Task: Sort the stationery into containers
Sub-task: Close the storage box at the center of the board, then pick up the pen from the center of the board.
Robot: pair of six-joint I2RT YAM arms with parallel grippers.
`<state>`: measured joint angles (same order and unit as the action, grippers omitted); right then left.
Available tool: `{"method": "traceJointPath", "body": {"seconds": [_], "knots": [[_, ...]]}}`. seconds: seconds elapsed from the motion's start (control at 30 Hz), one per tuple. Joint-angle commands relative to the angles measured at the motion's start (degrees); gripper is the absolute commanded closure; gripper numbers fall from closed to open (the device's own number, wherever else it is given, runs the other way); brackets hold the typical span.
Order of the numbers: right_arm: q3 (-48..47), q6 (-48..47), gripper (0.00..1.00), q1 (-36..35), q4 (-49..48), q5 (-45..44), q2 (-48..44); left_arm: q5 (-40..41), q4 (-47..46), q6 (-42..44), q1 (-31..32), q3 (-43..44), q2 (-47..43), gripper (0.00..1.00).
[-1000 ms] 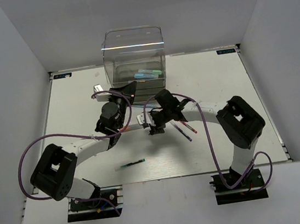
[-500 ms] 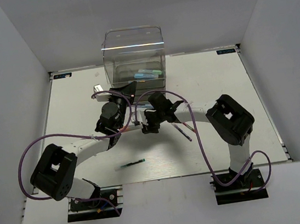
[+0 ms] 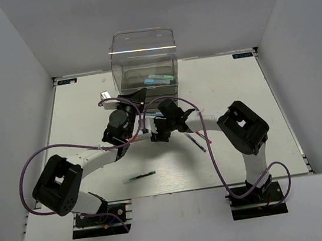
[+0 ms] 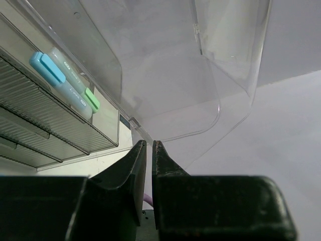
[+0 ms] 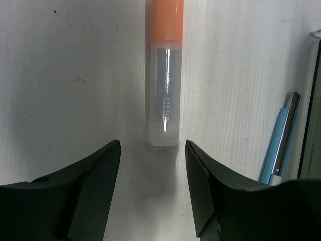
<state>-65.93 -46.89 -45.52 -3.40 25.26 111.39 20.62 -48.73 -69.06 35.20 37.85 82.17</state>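
Orange-capped marker [image 5: 164,75] flat on the table [image 5: 65,75], just ahead of the part-open, empty right gripper [image 5: 152,146], centred on its gap.

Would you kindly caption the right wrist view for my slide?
Open right fingers aimed at an orange-capped marker on the table, blue pen alongside.

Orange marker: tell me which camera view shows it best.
The right wrist view: the orange marker lies close and sharp, just ahead of the open right tool. In the top view I cannot make it out. The left wrist view shows the drawer unit, not this marker.
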Motion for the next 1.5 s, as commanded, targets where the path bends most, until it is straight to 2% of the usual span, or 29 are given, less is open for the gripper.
{"method": "traceJointPath", "body": {"seconds": [0.0, 0.63, 0.77, 0.93, 1.0, 1.1, 1.13, 1.23, 1.3, 1.47], "knots": [[-2.71, -0.13, 0.4, -0.27, -1.17, -0.91, 1.37, 0.82, -1.81, -0.11, -0.31, -0.75, -2.89, 1.0], [-5.17, 0.49, 0.44, -0.27, 0.83, 1.37, 3.48, 0.82, -1.19, -0.11, -0.31, -0.76, -3.94, 1.0], [-9.46, -0.21, 0.56, -0.36, 6.29, 2.78, 6.28, 0.82, 0.12, -0.11, -0.31, -0.76, -4.48, 1.0], [-9.83, -1.27, 0.63, -0.45, 8.4, 3.48, 6.99, 2.57, 3.81, 0.41, -0.31, -1.9, -7.54, 0.99], [-10.01, -1.71, 0.71, -0.45, 9.2, 3.75, 7.26, 3.28, 5.12, 0.41, -0.31, -2.43, -8.6, 0.95], [-9.66, -2.15, 0.83, -0.36, 10.69, 4.01, 6.91, 4.69, 7.5, 0.94, -0.31, -2.95, -10.8, 0.82], [-9.13, -2.15, 0.88, -0.27, 11.56, 4.27, 5.69, 5.21, 8.12, 0.94, -0.31, -2.95, -11.33, 0.71], [-6.32, -2.06, 0.94, -0.1, 11.84, 3.58, 2.27, 7.14, 10.93, 1.46, -0.31, -3.48, -14.22, 0.55], [-3.7, -2.06, 1.0, 0.16, 11.05, 2.61, 0.41, 8.2, 12.77, 1.47, -0.31, -4.09, -15.63, 0.48], [8.68, -1.27, 1.0, 0.16, 5.6, -0.38, -10.92, 9.96, 17.18, 1.47, -0.83, -4.62, -17.48, 0.35]]}}
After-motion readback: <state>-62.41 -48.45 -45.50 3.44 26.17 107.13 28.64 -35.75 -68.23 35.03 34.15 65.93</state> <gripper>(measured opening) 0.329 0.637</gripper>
